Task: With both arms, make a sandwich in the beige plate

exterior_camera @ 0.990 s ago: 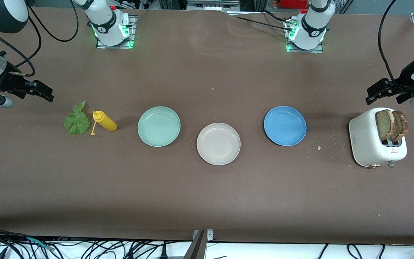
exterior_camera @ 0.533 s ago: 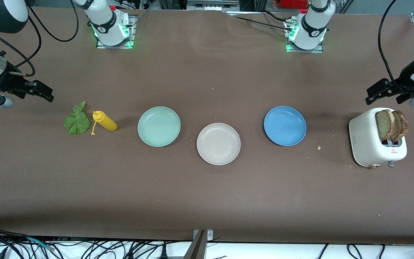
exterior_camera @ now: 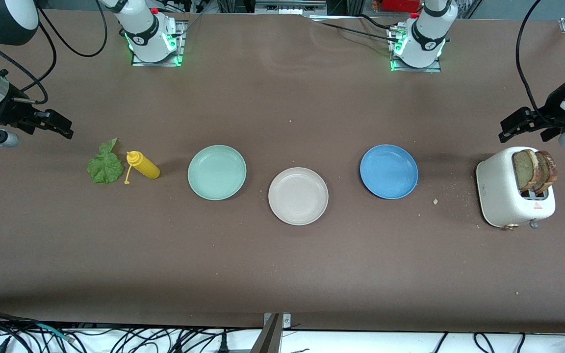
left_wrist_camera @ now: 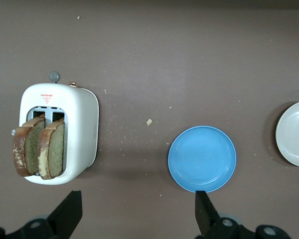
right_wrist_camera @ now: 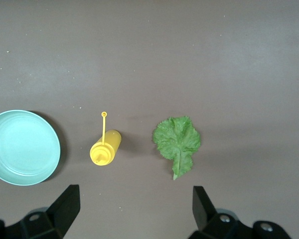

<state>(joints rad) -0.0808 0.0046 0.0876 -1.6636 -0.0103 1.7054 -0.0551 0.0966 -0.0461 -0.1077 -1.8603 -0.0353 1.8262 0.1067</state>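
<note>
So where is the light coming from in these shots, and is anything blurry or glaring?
Front view: soft even light, with a faint shadow beside the blue plate and green glow at both arm bases. Left wrist view: the toaster and crumbs look sharp, with no glare. Right wrist view: the mint-green plate casts a dark crescent shadow, and the mustard bottle and lettuce leaf are crisp.

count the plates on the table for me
3. The mint-green plate lies toward the right arm's end, beside the yellow bottle. The beige plate is in the middle, nearest the front camera. The blue plate lies toward the left arm's end, beside the toaster.
</note>
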